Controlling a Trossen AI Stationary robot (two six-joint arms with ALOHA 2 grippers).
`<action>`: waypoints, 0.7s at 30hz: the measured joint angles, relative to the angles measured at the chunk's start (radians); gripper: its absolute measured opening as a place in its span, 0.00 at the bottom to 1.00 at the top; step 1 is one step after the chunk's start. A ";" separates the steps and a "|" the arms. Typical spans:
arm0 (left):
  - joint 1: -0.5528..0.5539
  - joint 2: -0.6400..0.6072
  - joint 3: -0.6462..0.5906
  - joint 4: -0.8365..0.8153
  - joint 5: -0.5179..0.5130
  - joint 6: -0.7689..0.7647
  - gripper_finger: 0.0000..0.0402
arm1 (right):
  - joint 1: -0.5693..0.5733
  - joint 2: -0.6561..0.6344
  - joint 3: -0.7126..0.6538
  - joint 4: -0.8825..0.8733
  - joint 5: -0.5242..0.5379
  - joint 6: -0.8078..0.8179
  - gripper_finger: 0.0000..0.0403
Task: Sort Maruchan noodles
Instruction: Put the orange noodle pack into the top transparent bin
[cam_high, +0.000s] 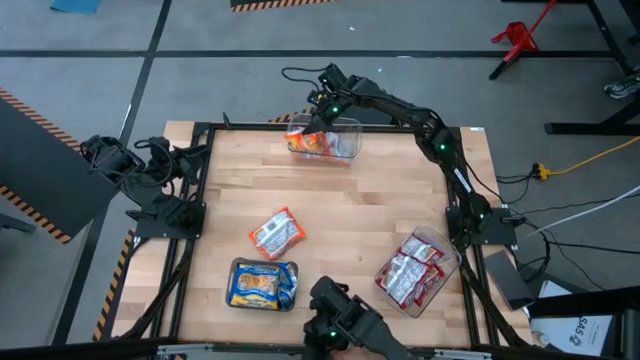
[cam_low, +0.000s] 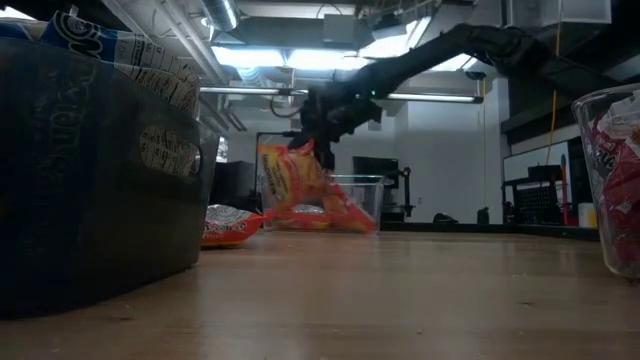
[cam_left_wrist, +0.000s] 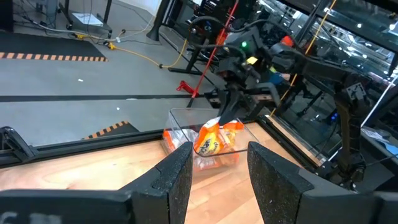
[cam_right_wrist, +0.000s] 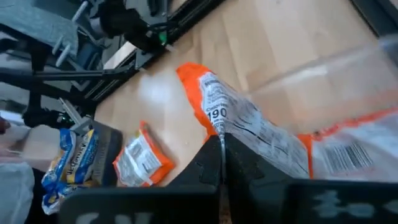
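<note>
On my worktop, one tub sits at the far edge with packets inside; my right hand holds a packet at its rim. A loose packet lies mid-worktop. Near me: a tray left, a second tub right, both holding packets.

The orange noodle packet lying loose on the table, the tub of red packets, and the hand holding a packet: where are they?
loose orange packet (cam_high: 277, 234), high view, its middle.
tub of red packets (cam_high: 447, 252), high view, its rim.
right hand (cam_high: 322, 111), high view, between its fingertips.
</note>
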 joint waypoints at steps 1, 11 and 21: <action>0.000 0.000 0.000 0.000 0.000 0.000 0.37 | -0.004 0.000 -0.017 0.010 -0.007 0.005 0.00; 0.000 0.000 0.000 0.000 -0.001 0.000 0.37 | -0.003 -0.003 -0.106 0.021 0.218 -0.005 0.06; 0.000 0.000 0.000 0.000 -0.001 0.000 0.37 | -0.011 -0.001 0.022 -0.032 0.521 -0.060 0.25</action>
